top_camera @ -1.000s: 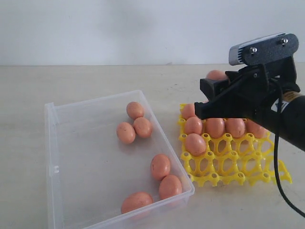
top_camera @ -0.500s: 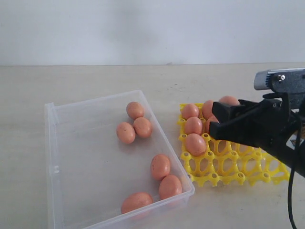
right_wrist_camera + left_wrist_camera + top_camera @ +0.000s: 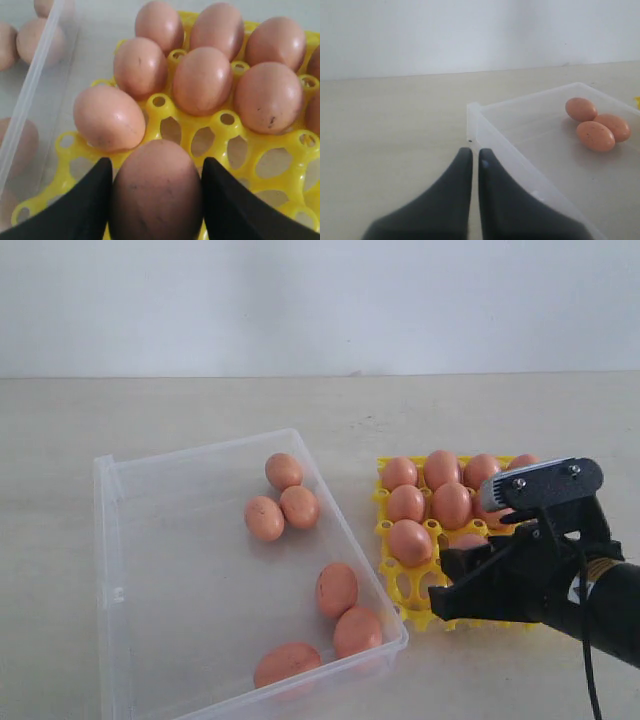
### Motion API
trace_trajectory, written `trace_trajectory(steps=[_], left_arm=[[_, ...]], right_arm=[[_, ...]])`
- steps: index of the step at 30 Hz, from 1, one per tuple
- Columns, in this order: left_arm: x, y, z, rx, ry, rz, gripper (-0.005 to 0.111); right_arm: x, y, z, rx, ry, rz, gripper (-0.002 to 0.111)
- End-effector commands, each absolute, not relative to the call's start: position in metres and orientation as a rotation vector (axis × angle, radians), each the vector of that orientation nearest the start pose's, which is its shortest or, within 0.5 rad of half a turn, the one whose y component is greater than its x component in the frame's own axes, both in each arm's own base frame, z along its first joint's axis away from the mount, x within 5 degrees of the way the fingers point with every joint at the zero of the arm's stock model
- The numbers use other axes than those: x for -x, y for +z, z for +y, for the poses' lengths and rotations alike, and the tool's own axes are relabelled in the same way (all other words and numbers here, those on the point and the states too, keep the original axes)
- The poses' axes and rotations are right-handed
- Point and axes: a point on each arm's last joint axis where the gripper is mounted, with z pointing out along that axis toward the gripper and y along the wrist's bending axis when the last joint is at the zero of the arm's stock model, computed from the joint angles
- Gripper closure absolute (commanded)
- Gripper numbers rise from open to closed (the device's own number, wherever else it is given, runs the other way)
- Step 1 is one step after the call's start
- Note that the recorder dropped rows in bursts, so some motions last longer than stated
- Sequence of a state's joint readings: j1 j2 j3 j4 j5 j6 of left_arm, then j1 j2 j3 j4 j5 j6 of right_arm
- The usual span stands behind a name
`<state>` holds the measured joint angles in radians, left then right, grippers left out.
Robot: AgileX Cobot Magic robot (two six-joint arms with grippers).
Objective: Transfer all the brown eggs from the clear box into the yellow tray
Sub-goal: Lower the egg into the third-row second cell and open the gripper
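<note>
Exterior view: six eggs (image 3: 336, 590) in box (image 3: 190, 580)

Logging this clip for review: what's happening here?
The right gripper holds an egg over the tray, which already has several eggs in its far rows. Six eggs lie in the box. The left gripper is shut beside the box's corner.

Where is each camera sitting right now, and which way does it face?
Exterior: off the arms, facing clear box and yellow tray; right gripper shows.
Left wrist: on left arm, facing the box corner and three brown eggs; shut left gripper shows.
Right wrist: above the tray; right gripper grips one brown egg.
Shared: exterior and right wrist both show the tray's eggs.
</note>
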<state>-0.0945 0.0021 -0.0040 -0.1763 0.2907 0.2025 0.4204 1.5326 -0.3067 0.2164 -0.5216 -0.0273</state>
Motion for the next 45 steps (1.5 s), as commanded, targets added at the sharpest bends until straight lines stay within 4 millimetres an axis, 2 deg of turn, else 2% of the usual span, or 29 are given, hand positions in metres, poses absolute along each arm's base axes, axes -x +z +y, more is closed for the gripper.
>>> trace_trajectory(steps=[1,12,21,25,35,45], left_arm=[[-0.054,0.188,-0.010,-0.154,-0.090,1.757,0.103],[-0.054,0.188,-0.010,-0.154,-0.090,1.757,0.103],[-0.054,0.188,-0.010,-0.154,-0.090,1.757,0.103],[-0.054,0.188,-0.010,-0.154,-0.090,1.757,0.103],[-0.054,0.188,-0.010,-0.154,-0.090,1.757,0.103],[-0.054,0.188,-0.010,-0.154,-0.090,1.757,0.103]], right_arm=[[-0.214,0.128,0.084,0.304,0.173,2.156,0.108],[-0.222,0.130,0.084,0.387,0.083,2.025,0.108],[-0.225,0.135,0.081,0.353,0.035,1.965,0.108],[-0.230,0.129,0.081,0.353,0.007,1.920,0.108],[-0.231,0.114,0.082,0.346,0.020,1.967,0.108],[-0.246,0.110,0.090,0.360,0.031,1.984,0.108]])
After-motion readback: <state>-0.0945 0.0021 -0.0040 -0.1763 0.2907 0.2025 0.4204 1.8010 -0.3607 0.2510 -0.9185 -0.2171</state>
